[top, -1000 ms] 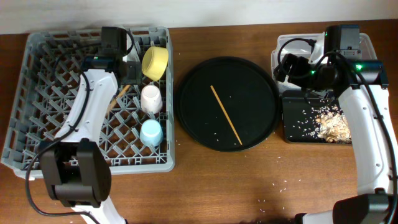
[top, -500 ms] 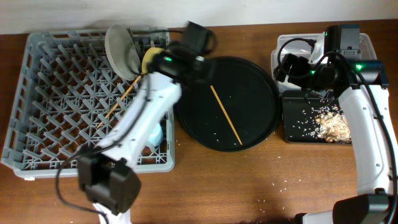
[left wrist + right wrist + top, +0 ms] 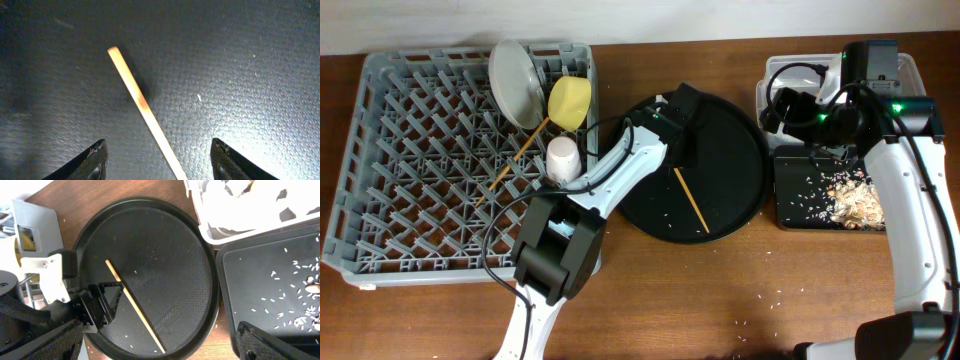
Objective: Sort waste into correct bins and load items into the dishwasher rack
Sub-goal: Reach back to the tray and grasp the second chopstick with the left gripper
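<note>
1. The rack (image 3: 350,200) now carries the plate (image 3: 515,83), stood on edge at its back right corner. A second ago the left arm covered that spot, and it has since been drawn away. One chopstick (image 3: 510,165) lies slanted across the pegs below the plate. The bowl (image 3: 570,101) and pink cup (image 3: 562,158) are unchanged along the right edge. The blue cup is mostly hidden under the arm and is only presumed to be in place.

2. The left claw (image 3: 160,157) has been swung across to the round tray (image 3: 730,130). It is lowered over the upper end of the second chopstick (image 3: 137,95). Its fingers have been brought in from full spread to roughly half. In the wrist view they stand on either side of the stick, apart from it, so nothing is gripped yet.

3. That chopstick (image 3: 692,200) has not been shifted and lies diagonally on the tray. It is judged to be the last item left for the rack, with the pickup just being started.

4. The right claw (image 3: 782,108) has been kept motionless and fully spread, with nothing in it, beside the tub (image 3: 770,75).

5. Napkins are seen in the tub, and scraps (image 3: 855,200) with rice crumbs in the black tray (image 3: 795,205). The waste sorting appears finished, though some crumbs remain on the surface.
</note>
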`<state>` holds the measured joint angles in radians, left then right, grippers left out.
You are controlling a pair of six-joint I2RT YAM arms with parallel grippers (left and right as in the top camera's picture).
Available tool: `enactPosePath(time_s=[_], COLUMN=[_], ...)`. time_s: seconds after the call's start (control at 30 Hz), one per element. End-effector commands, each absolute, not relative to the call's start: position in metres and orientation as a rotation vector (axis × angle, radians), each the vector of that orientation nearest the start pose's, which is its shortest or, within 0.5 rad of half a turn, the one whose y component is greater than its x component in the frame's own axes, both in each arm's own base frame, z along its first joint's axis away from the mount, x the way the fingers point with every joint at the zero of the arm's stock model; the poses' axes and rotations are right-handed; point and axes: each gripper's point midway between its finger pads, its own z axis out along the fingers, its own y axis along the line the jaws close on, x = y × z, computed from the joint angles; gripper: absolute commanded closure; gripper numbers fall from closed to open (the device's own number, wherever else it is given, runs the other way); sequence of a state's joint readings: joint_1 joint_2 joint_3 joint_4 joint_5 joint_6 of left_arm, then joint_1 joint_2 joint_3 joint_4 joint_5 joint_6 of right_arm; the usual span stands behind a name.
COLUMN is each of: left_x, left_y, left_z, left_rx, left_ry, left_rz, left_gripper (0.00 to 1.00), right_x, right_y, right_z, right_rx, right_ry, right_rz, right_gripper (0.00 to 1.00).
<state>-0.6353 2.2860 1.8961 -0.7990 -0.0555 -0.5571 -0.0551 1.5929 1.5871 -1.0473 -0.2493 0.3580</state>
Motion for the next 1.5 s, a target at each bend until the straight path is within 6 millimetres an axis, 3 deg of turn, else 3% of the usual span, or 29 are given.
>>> enactPosePath(time_s=[0.0, 0.1, 0.17, 0.2, 0.3, 0.33, 0.43, 0.5, 0.57, 0.77, 0.93, 0.97, 1.17, 1.23, 1.47], left_x=[0.426, 0.418, 0.418, 0.416, 0.412, 0.413, 0.420, 0.423, 0.420, 0.427, 0.413, 0.411, 0.402, 0.401, 0.399], left_y=[-0.326, -0.327, -0.327, -0.331, -0.331, -0.325, -0.301, -0.299, -0.302, -0.304, -0.309, -0.308, -0.306, -0.307, -0.301], left_z=[0.053, 0.051, 0.051, 0.054, 0.074, 0.081, 0.107, 0.121, 0.124, 0.072, 0.019, 0.013, 0.000, -0.001, 0.003], left_rx=[0.091, 0.098, 0.103, 0.151, 0.165, 0.145, 0.037, 0.009, -0.037, -0.147, -0.202, -0.204, -0.199, -0.198, -0.153], left_ry=[2.823, 2.858, 2.859, 2.859, 2.904, 2.914, 2.918, 2.906, 2.913, 2.950, 3.072, 3.089, 3.129, 3.133, 3.153], left_rz=[-0.394, -0.411, -0.413, -0.444, -0.523, -0.496, -0.375, -0.378, -0.396, -0.260, -0.232, -0.220, -0.180, -0.179, -0.154], left_gripper=[0.33, 0.29, 0.17, 0.16, 0.13, 0.07, 0.07, 0.07, 0.07, 0.07, 0.11, 0.18, 0.34, 0.43, 0.46], right_x=[0.393, 0.393, 0.393, 0.393, 0.394, 0.394, 0.395, 0.395, 0.395, 0.394, 0.392, 0.392, 0.392, 0.392, 0.392], right_y=[0.024, 0.024, 0.024, 0.024, 0.025, 0.025, 0.025, 0.025, 0.025, 0.025, 0.025, 0.025, 0.025, 0.025, 0.025], right_z=[0.226, 0.226, 0.226, 0.226, 0.226, 0.226, 0.227, 0.227, 0.227, 0.227, 0.225, 0.225, 0.225, 0.225, 0.225], right_rx=[0.430, 0.426, 0.426, 0.426, 0.426, 0.425, 0.424, 0.424, 0.424, 0.424, 0.428, 0.428, 0.427, 0.427, 0.427], right_ry=[2.603, 2.603, 2.603, 2.604, 2.603, 2.602, 2.598, 2.598, 2.598, 2.601, 2.611, 2.611, 2.611, 2.611, 2.611], right_rz=[0.432, 0.431, 0.431, 0.431, 0.432, 0.432, 0.432, 0.432, 0.432, 0.437, 0.436, 0.436, 0.436, 0.436, 0.436], right_gripper=[0.01, 0.02, 0.02, 0.02, 0.02, 0.02, 0.02, 0.02, 0.02, 0.01, 0.01, 0.02, 0.02, 0.02, 0.01])
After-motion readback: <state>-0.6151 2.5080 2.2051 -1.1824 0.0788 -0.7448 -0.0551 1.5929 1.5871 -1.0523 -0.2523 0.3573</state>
